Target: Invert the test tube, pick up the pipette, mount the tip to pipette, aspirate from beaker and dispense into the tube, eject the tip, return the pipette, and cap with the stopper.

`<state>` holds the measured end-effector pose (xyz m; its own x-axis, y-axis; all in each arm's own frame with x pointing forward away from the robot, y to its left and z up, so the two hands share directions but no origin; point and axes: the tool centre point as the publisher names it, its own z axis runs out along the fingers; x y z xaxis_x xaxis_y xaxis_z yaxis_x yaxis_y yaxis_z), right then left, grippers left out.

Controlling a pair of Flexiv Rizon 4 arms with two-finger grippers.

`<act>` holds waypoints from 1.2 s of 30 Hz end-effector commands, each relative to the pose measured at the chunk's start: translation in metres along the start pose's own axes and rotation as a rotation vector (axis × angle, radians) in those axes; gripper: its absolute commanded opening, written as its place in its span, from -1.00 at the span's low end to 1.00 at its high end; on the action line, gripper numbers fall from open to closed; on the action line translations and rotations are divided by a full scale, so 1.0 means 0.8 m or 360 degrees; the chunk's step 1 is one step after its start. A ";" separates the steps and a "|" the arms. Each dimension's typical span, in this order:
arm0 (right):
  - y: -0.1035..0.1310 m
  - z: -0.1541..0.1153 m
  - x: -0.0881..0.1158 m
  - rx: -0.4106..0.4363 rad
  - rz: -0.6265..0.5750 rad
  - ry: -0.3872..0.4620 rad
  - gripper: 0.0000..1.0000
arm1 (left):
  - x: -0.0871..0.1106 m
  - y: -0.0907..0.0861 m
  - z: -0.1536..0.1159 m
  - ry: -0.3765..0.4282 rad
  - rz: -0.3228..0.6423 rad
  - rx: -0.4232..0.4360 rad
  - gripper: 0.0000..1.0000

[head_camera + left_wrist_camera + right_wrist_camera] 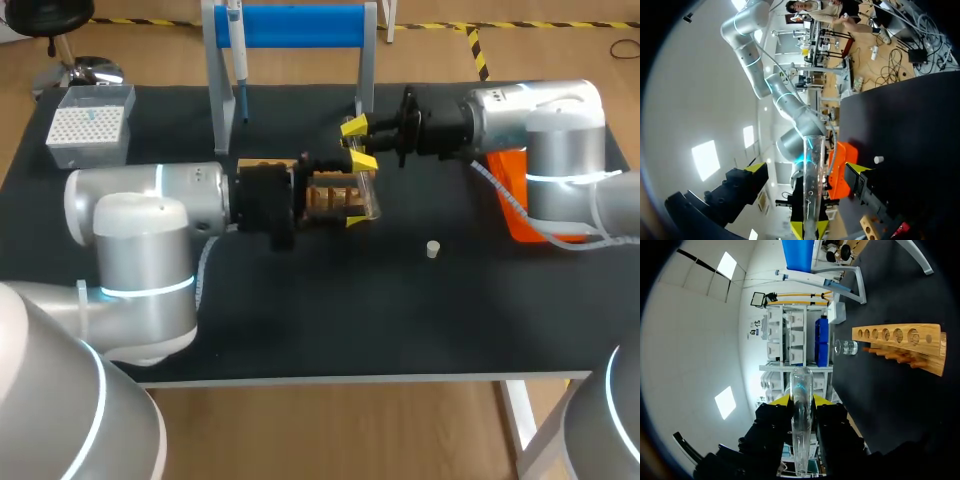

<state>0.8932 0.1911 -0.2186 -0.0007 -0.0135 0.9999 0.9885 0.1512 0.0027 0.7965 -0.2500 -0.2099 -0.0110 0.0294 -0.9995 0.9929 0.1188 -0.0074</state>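
Clear glass test tube point(812, 190): mid-counter beside the slotted wooden rack point(325, 195), clamped in the right pincer point(801, 401); left pincer point(807, 167) spread apart around it. Inversion apparently under way; white-and-blue pipette point(240, 60) on the far stand and small white stopper point(432, 249) untouched, later steps outstanding.

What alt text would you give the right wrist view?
The right gripper is shut on a clear test tube that lies crosswise to its fingers. Beyond it, on the black table, are a wooden rack with a row of holes and a small glass beaker by the rack's end.
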 end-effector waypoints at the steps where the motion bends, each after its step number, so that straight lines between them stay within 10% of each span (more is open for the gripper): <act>1: 0.000 -0.001 0.001 0.0003 0.0001 -0.0003 -1.00 | 0.002 0.002 0.010 -0.0009 0.0007 -0.0008 0.70; 19: 0.000 -0.001 0.001 0.0003 0.0001 -0.0003 -1.00 | 0.001 0.006 0.012 -0.0014 0.0123 0.0066 0.12; 36: 0.000 -0.001 0.001 0.0003 0.0001 -0.0003 -1.00 | 0.004 0.008 0.009 -0.0019 0.0114 0.0085 0.04</act>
<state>0.8932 0.1911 -0.2186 -0.0007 -0.0135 0.9999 0.9885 0.1512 0.0027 0.8027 -0.2564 -0.2122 0.0605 0.0253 -0.9978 0.9957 0.0691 0.0621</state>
